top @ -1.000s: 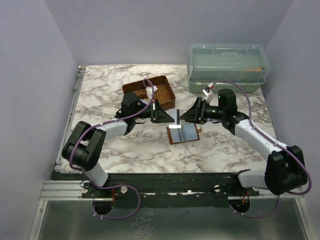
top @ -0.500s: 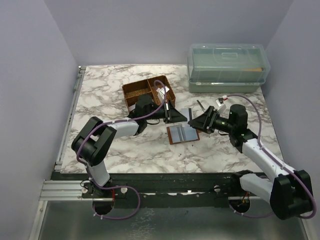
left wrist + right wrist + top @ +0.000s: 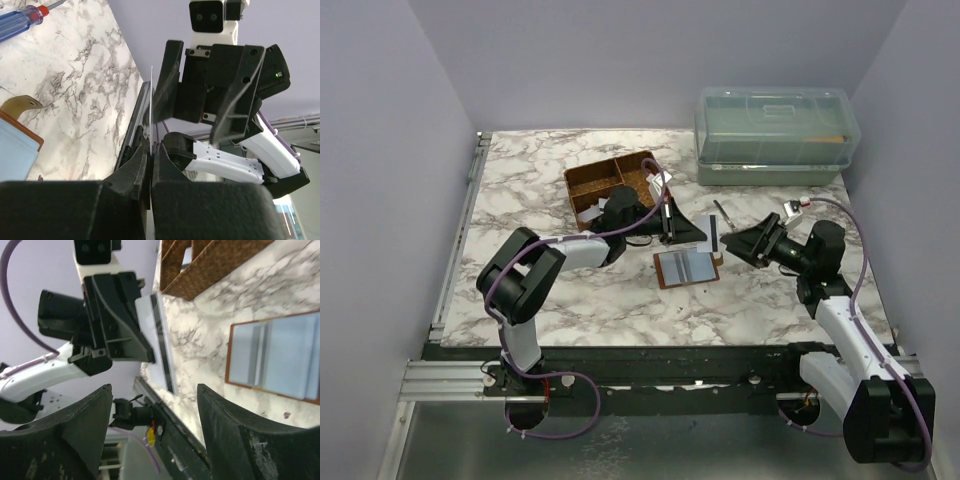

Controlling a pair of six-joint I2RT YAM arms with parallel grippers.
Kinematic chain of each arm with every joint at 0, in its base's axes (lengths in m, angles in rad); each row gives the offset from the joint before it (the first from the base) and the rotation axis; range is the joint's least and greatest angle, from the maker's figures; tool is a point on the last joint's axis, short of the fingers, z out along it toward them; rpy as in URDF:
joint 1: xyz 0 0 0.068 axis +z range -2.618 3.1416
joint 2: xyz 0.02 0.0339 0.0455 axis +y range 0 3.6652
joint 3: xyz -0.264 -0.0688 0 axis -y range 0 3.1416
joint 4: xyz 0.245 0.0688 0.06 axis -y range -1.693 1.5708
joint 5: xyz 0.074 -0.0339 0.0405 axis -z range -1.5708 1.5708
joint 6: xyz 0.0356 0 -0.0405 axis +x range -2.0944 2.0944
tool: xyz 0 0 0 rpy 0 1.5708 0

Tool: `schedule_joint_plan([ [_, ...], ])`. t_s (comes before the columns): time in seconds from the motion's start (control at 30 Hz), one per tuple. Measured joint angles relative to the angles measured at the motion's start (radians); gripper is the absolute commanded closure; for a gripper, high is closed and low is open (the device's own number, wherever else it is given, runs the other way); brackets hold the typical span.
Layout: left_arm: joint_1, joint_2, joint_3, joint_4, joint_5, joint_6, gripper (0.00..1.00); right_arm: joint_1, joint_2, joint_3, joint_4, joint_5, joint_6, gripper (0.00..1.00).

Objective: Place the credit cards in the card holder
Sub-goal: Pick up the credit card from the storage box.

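Observation:
The card holder point(image 3: 686, 267) lies open on the marble, brown-edged, with a pale blue lining; it also shows in the right wrist view point(image 3: 272, 357) and at the left edge of the left wrist view point(image 3: 15, 145). My left gripper point(image 3: 700, 232) point(image 3: 151, 150) is shut on one thin pale credit card point(image 3: 714, 237), held on edge above the holder's far right corner. The card is edge-on in the left wrist view point(image 3: 150, 110) and its flat face shows in the right wrist view point(image 3: 162, 345). My right gripper point(image 3: 740, 243) point(image 3: 154, 390) is open and empty, facing the card from the right.
A brown divided basket point(image 3: 615, 180) stands behind the left arm. A clear lidded plastic box point(image 3: 775, 130) is at the back right. A thin blue-handled screwdriver point(image 3: 722, 213) point(image 3: 20, 17) lies just beyond the two grippers.
My left gripper has moved right with the card, from left of the holder to its far right corner. My right gripper has backed away to the right.

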Motion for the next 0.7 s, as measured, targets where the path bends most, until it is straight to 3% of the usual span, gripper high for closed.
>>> schedule_joint_plan([
  [0.5,-0.033,0.046,0.022,0.013,0.018,0.008,1.0,0.0,0.003,-0.024,0.057,-0.083,0.05,0.38],
  [0.7,-0.032,0.046,0.047,0.021,0.051,-0.012,1.0,0.0,-0.006,0.014,-0.036,-0.036,-0.032,0.37],
])
